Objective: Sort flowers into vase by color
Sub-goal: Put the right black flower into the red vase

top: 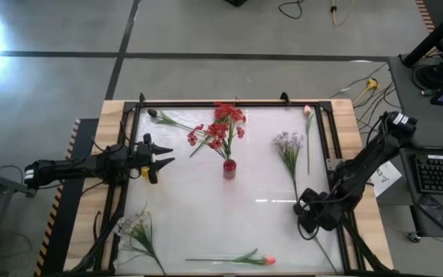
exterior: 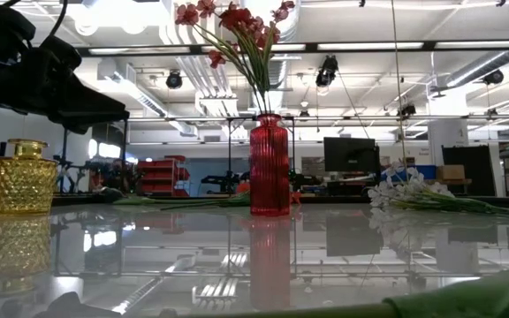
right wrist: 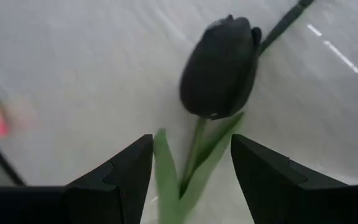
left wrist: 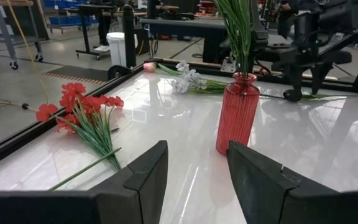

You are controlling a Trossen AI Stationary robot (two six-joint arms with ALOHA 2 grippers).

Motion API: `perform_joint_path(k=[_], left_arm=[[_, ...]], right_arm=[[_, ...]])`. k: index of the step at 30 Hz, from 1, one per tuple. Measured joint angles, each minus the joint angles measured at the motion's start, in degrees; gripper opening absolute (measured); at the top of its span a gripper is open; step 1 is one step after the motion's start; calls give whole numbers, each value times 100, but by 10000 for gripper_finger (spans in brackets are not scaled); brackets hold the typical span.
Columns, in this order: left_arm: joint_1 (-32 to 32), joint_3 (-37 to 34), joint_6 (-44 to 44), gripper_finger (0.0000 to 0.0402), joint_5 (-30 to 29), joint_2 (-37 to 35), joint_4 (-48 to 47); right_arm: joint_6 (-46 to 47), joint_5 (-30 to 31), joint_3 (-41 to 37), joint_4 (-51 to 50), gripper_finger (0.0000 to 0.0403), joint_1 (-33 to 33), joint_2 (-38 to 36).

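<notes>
Two arms work over the white worktop (top: pixel 260 231). Left gripper (top: pixel 158 157) is at the left edge, fingers spread, holding nothing. Right gripper (top: pixel 308 218) is low near the right edge, fingers parted around the green stem of a dark bud (right wrist: pixel 221 65); no grip is visible. Red vase (top: pixel 229 168) stands at the centre with red sprays (top: pixel 228 115) in it; another red spray (top: pixel 204 137) lies just beside it. White spray (top: pixel 288 144) and pink bud (top: pixel 308 111) lie toward the far right corner. Yellow vase (exterior: pixel 23 178) stands at the left edge

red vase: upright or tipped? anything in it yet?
Upright and holding flowers. The low view shows the red vase standing straight on the table with red flowers rising from its neck; the left wrist view shows green stems in it.
</notes>
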Motion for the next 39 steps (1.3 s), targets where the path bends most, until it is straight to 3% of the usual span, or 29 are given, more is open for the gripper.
perform_joint_path(k=[7, 19, 24, 29, 33, 36, 39], left_arm=[[0, -1, 1, 155, 1, 0, 0], [0, 1, 1, 155, 1, 0, 0], [-1, 0, 0, 155, 0, -1, 2], [-2, -1, -1, 155, 1, 0, -2], [0, 1, 1, 155, 0, 2, -1], [-1, 1, -1, 155, 1, 2, -1], [0, 1, 1, 155, 1, 2, -2]], right_arm=[[-28, 50, 24, 81, 187, 0, 538], [-687, 534, 658, -30, 18, -4, 1335], [-1352, 1147, 1283, 88, 14, -111, 1314], [-2957, 2326, 2180, 126, 13, -393, 856], [-4773, 3361, 2893, 477, 13, -653, 398], [-6614, 3831, 3257, 1338, 13, -884, 77], [-8756, 3894, 3368, 2874, 13, -1120, -159]])
